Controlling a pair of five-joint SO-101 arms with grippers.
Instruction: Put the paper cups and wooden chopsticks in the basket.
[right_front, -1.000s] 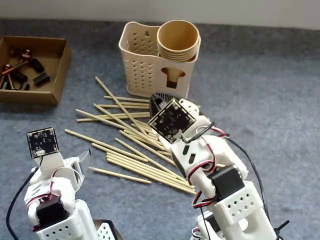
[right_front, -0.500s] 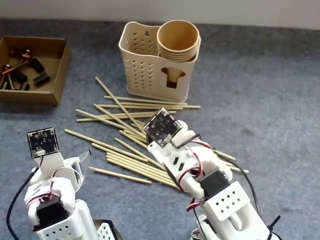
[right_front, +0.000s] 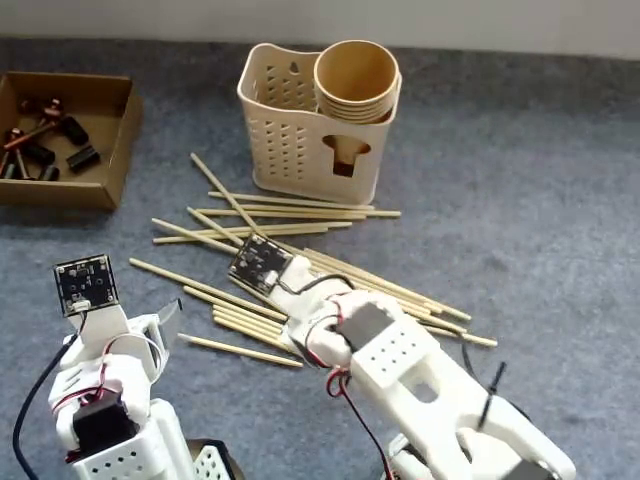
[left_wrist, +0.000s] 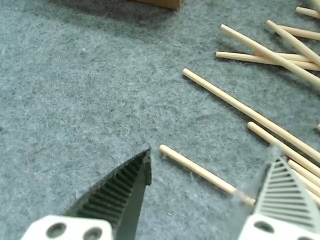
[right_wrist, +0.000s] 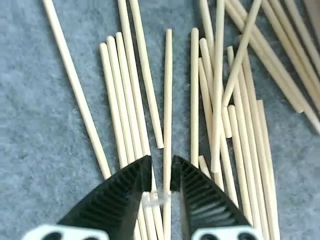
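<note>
My right end effector (right_wrist: 161, 167) sits narrow, straddling one wooden chopstick (right_wrist: 168, 90) in the scatter at 6 o'clock of the basket (right_front: 280, 130); the paper cups (right_front: 357, 75) are already inside. My left end effector (left_wrist: 210, 155) gapes wide over the tabletop (left_wrist: 75, 100). The sticks look light, stiff and prone to rolling, so I'd pinch mid-length.

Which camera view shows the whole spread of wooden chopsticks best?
The high view: the wooden chopsticks lie fanned across the carpet before the basket. The right wrist view shows a close bundle; the left wrist view, a few ends.
</note>
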